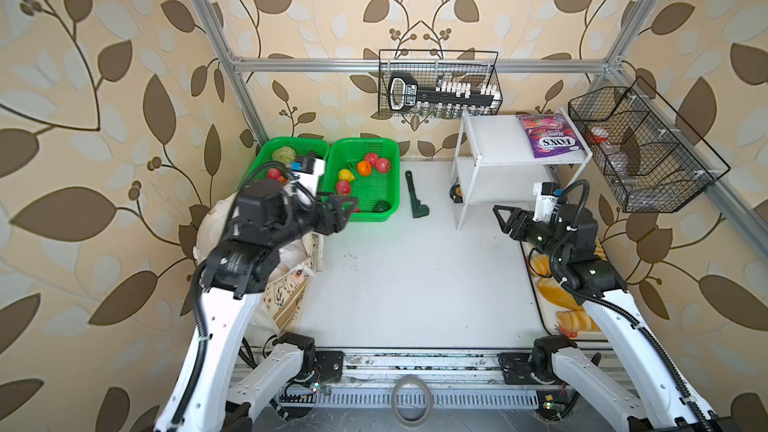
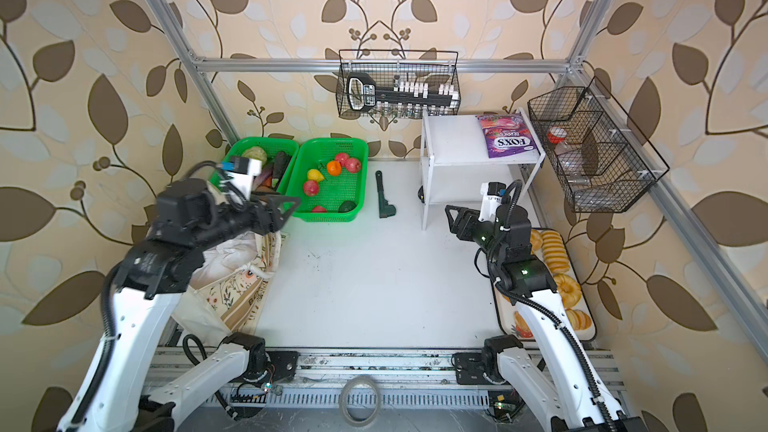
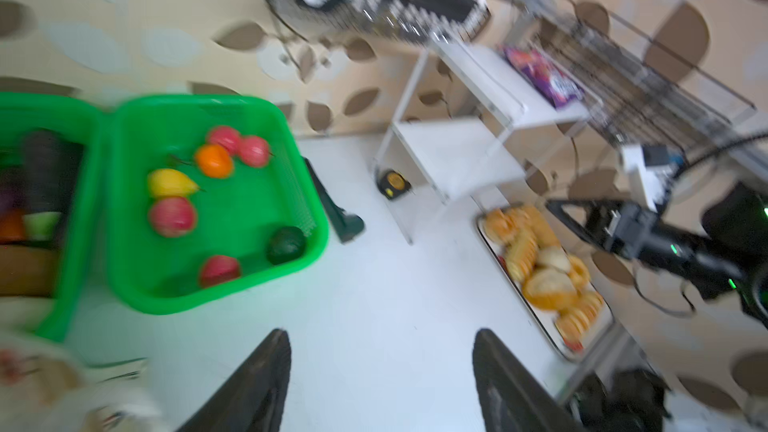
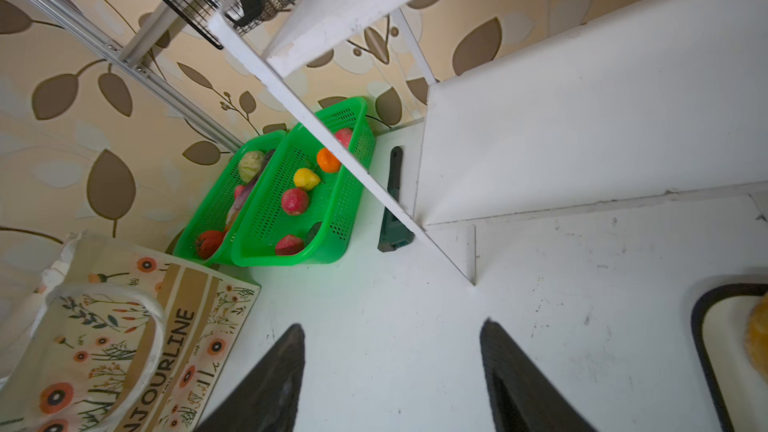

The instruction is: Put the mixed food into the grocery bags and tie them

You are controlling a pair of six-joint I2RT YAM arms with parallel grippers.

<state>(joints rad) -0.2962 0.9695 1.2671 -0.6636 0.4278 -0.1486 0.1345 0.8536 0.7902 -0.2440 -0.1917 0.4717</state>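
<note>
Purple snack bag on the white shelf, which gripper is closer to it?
Right. The right gripper hangs just in front of the shelf holding the snack bag. The left gripper is across the table, by the near corner of the green fruit basket.

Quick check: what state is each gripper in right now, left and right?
Left gripper: open, holding nothing.
Right gripper: open, holding nothing.

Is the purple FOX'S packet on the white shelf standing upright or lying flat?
Lying flat. In both top views the FOX'S packet rests with its printed face up on top of the white shelf.
</note>
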